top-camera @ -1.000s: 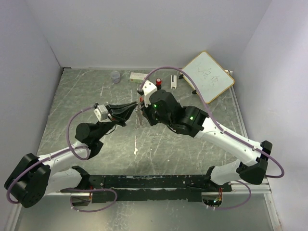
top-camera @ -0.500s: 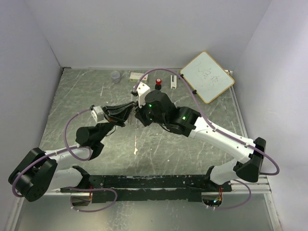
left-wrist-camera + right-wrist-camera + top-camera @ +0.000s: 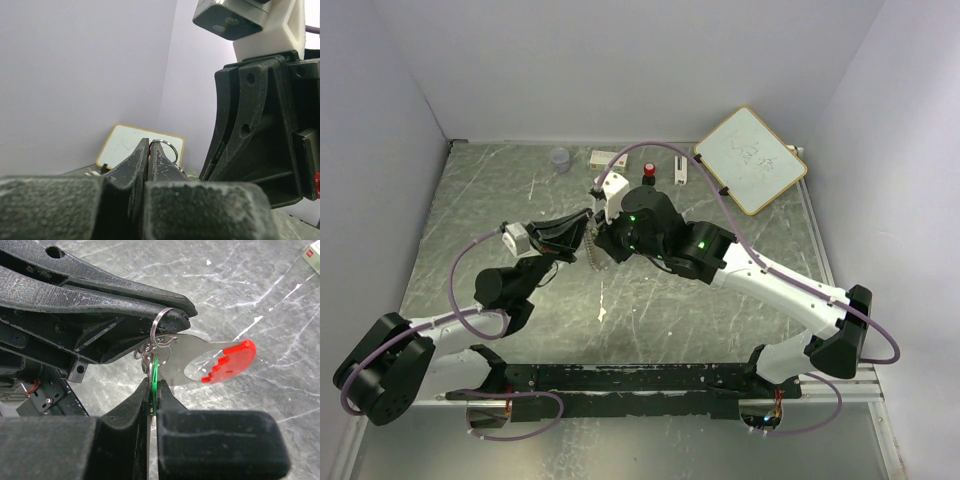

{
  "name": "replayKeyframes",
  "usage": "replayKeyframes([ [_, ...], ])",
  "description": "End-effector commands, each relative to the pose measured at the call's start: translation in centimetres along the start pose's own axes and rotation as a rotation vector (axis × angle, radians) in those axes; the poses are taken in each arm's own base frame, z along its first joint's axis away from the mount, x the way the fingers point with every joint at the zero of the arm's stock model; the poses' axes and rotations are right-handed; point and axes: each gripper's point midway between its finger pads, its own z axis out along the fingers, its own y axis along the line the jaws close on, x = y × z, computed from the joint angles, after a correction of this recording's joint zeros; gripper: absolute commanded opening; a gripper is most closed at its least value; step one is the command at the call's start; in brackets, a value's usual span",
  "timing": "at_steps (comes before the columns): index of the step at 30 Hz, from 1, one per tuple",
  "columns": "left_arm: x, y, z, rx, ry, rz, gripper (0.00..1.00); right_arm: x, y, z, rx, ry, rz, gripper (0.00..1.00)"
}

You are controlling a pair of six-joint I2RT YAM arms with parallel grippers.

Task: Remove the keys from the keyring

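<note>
From above, my left fingers (image 3: 570, 228) and my right arm (image 3: 665, 235) meet to the left of the whiteboard (image 3: 752, 158), over the desk (image 3: 490, 200). The keys (image 3: 590, 245) show there only as a pale sliver hanging between them.

My left wrist camera shows my left fingers pressed together on the keyring (image 3: 165, 148), whose loop pokes up just in front of the whiteboard. No key is clear here, and my right arm blocks much of the view.

My right wrist camera shows what the others miss. My right fingers (image 3: 132, 407) are nipped shut on the green key (image 3: 155, 372). The red key (image 3: 227, 365) hangs free off the keyring.

I judge the danger lies in pulling. Both grips are thin edge pinches, so a straight tug could slide the green key out. It could also twist the keyring from my left fingers and drop the bunch on the desk. The key wants winding round the coil, not yanking.
</note>
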Motion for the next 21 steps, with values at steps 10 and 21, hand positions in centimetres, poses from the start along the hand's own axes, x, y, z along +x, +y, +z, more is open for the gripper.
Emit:
replayKeyframes([
  [10,-4.7,3.0,-0.1,-0.18,-0.147,0.135,0.07,-0.5,1.4,-1.6,-0.064,0.017,0.01,0.0],
  [21,-4.4,5.6,-0.5,-0.308,-0.098,0.242,0.07,-1.5,1.6,-2.5,-0.066,0.016,0.004,0.0],
])
